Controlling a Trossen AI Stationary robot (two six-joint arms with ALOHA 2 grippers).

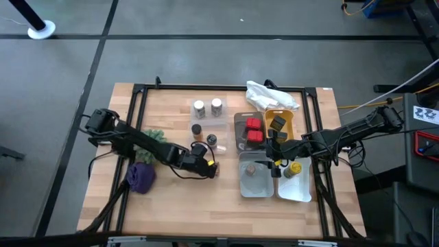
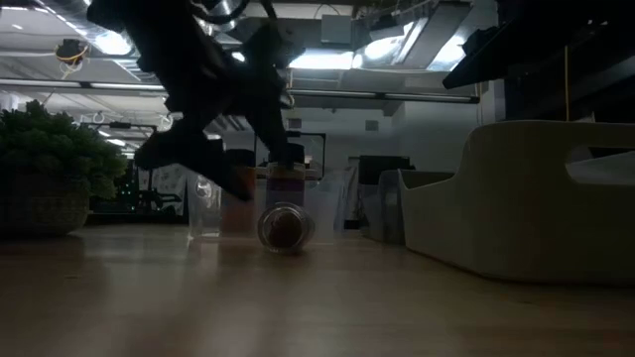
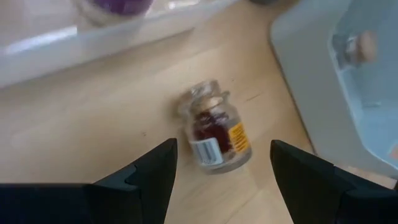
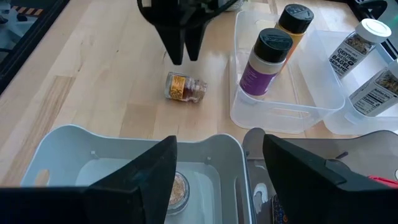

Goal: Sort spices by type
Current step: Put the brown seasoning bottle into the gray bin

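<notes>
While your left gripper (image 3: 217, 165) is hovering with fingers spread over the fallen jar (image 3: 216, 134), your right gripper (image 4: 214, 165) is waiting agape above the grey tray (image 4: 74, 140).

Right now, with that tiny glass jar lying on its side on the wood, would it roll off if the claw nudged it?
Probably, yes. The small jar is round and lies on its side on bare wood, so a sideways nudge would likely roll it. Its glass looks smooth, so it may slip between the open left gripper fingers. It looks light, so even a soft touch could shift it.
</notes>
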